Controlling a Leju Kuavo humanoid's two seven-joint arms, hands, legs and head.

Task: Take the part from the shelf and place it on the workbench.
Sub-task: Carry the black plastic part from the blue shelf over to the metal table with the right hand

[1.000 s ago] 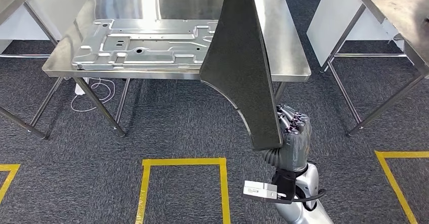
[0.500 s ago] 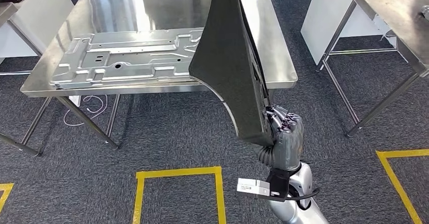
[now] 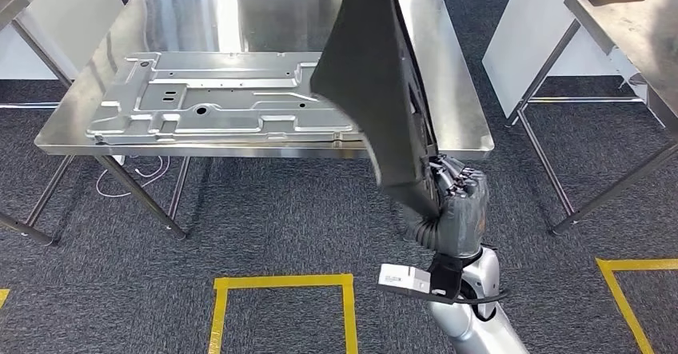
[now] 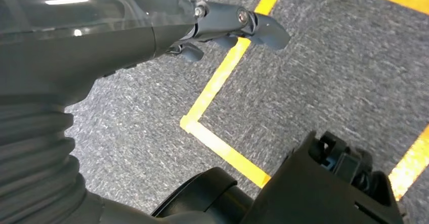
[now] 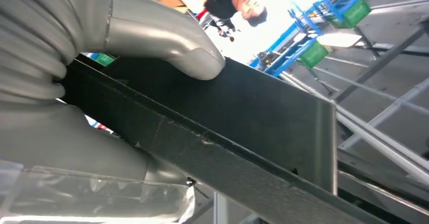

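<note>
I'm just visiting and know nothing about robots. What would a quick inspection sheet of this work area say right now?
Surface: steel workbench, shiny, ahead of the robot.
Job's things: black part, long and curved, held upright, not yet on the bench.
Clutter: stamped metal panel lying flat on the bench.
Hands: right hand grips the part's lower end; left hand hangs over the floor, holding nothing.
Cables: white cable on the carpet under the bench.
Surroundings: grey carpet with yellow tape squares; another steel table to the right.
</note>
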